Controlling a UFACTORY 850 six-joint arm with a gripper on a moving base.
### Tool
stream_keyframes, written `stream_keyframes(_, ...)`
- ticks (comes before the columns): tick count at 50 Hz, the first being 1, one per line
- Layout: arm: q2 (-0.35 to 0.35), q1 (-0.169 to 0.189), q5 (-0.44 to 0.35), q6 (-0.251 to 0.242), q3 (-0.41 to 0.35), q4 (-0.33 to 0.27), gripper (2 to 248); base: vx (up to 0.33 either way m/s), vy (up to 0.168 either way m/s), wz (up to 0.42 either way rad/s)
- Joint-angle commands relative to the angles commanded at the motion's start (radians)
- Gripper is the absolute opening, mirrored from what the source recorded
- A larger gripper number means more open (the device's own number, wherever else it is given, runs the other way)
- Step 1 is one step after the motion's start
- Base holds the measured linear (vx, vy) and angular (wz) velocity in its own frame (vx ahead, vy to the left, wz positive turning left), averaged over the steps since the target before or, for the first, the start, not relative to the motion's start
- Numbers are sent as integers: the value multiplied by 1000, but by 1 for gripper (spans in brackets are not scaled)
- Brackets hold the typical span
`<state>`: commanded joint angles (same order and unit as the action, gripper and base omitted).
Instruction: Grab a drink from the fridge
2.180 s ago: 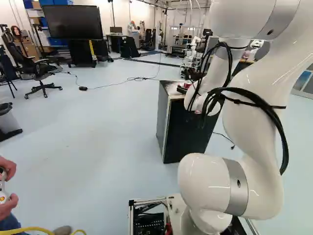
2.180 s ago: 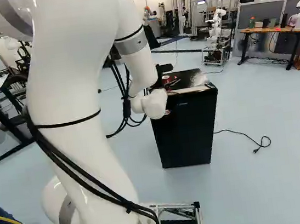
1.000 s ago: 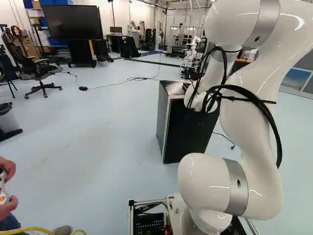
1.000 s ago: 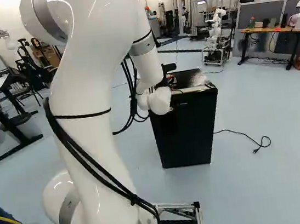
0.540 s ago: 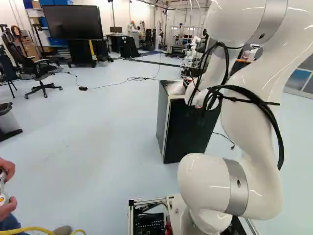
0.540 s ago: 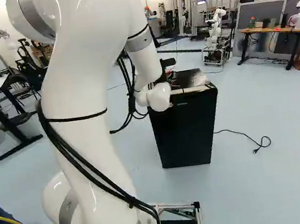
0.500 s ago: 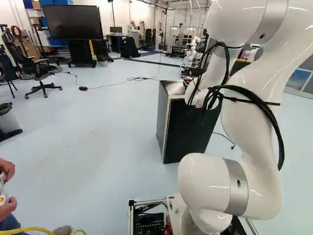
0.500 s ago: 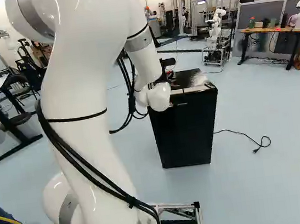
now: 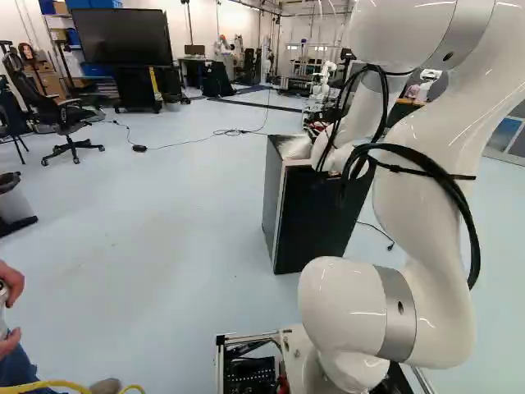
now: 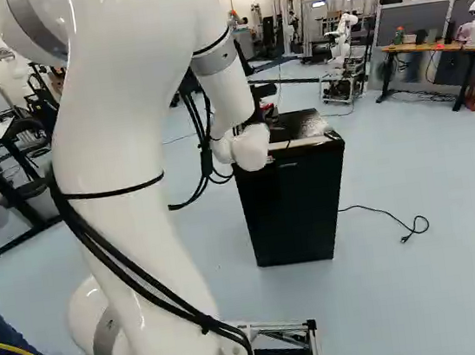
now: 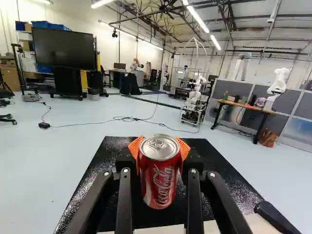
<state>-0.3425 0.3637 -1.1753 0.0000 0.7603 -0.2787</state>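
Red soda can (image 11: pixel 159 175), upright, held in the tool (image 10: pixel 269 114) over the fridge (image 10: pixel 297 209). Wrist view has the tool (image 11: pixel 159 156) closed onto the can from two sides, orange pads (image 11: pixel 185 147) against it, fingers about a can's width apart. Can't tell if the can's bottom touches the fridge top.

Fridge is black, stands on the floor, door looks closed. Its top is black with pale specks and a light strip (image 10: pixel 301 142) along the front edge.

White arm (image 10: pixel 119 140) comes up from the joint at the foot of both base views and reaches forward to the fridge top, black cables (image 10: pixel 126 262) strapped along it. In the left base view it covers part of the fridge.

Power cord (image 10: pixel 382 211) lies on the floor to the right of the fridge in the right base view, plug end loose. Yellow cable (image 9: pixel 49 384) near the foot of the left base view.

Farther out: large black screen (image 9: pixel 123 37) and office chair (image 9: pixel 67 123) at the left of the left base view. Another robot (image 10: pixel 342 41) on a wheeled frame beyond the fridge, wood-topped bench (image 10: pixel 435 47) to its right.
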Motion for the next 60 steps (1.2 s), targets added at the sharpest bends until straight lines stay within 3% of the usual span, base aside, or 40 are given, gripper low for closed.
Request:
stream_keyframes(30, 67, -39, 33, 0, -73, 30, 98, 0, 0, 0)
stream_keyframes(60, 229, -134, 112, 0, -248, 103, 98, 0, 0, 0)
